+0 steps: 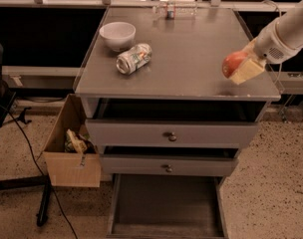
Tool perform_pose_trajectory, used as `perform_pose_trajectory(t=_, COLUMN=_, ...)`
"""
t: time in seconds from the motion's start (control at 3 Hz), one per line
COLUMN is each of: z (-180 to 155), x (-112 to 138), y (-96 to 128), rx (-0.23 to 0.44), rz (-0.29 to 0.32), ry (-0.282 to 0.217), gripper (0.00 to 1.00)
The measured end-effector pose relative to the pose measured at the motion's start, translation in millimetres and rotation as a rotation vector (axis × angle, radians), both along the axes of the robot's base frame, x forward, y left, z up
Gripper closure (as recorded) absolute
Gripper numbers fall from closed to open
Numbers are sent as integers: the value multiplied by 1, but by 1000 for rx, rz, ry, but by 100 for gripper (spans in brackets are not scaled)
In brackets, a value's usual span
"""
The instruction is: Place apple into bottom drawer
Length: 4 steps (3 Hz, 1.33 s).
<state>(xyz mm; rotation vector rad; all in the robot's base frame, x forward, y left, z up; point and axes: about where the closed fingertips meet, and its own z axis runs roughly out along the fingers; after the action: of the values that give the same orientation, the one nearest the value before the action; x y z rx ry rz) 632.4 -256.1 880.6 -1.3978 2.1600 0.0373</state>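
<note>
- apple: red-orange, one paler patch.
- gripper, above the worktop's right edge, closed around the apple: pale yellow jaws on a white arm.
- worktop: plain grey.
- bottom drawer: grey walls, dark floor.
- bowl: white.
- can: silver, mottled print.
- box: tan.
- floor: speckled beige.

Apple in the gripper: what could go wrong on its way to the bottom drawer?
1. The gripper is shut on the apple near the edge of the table; a slip could send it to the floor.
2. The bottom drawer sits low under two upper drawers; the arm might strike their fronts going down.
3. Released high, the round apple might bounce out.
</note>
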Motion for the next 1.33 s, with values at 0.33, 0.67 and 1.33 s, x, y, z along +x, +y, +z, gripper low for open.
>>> perform_pose_trajectory(t=0.33, z=11, x=-18, y=6, rx=11, rz=14, ry=-8, gripper=100)
perform_pose_trajectory(t=0.67, z=14, x=-46, y=6, rx=23, rz=24, ry=2, gripper=100)
perform_pose_trajectory(t=1.33, z=-16, x=-101, y=11, rx=29, rz=57, ry=18, gripper=100)
